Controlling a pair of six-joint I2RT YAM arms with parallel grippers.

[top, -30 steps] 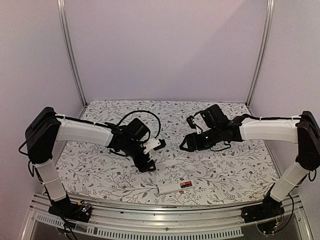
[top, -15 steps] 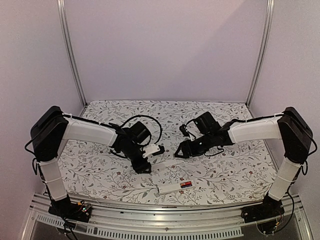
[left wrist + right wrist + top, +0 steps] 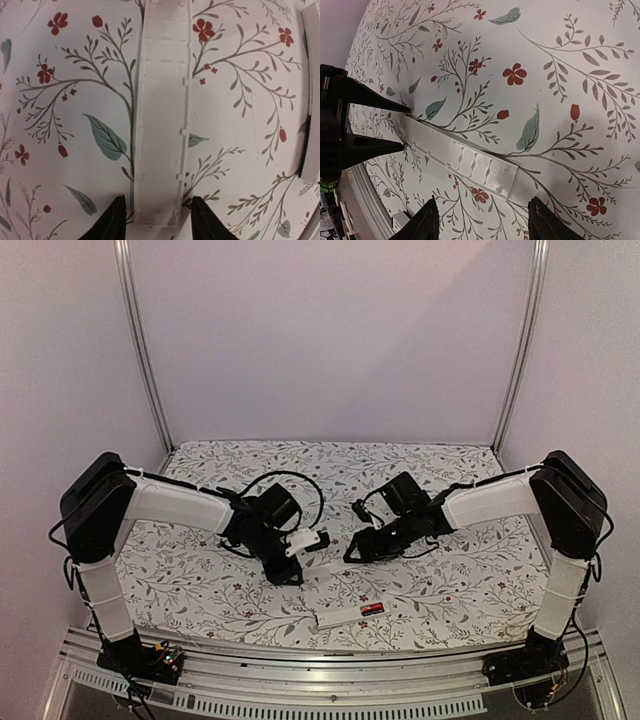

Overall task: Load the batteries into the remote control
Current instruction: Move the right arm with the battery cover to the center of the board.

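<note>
Flanks cover (image 3: 160,125) with left gripper (image 3: 157,199), jaws narrowly parted; spans its other end with right gripper (image 3: 482,201), jaws wide. Floral cloth (image 3: 190,585) beneath, lilac walls (image 3: 330,340) beyond.

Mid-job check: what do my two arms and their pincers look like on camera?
The left arm and right arm have white shells, black joints and black wrists. A black cable loops above the left wrist. The left pincer and right pincer each end in two black tapered fingers.

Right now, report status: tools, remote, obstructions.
Left tool open, straddling one end of remote control cover. Right tool open, straddling the other end. Bay up, battery in it. The remote sits apart near the front edge; nothing blocking the bay.
</note>
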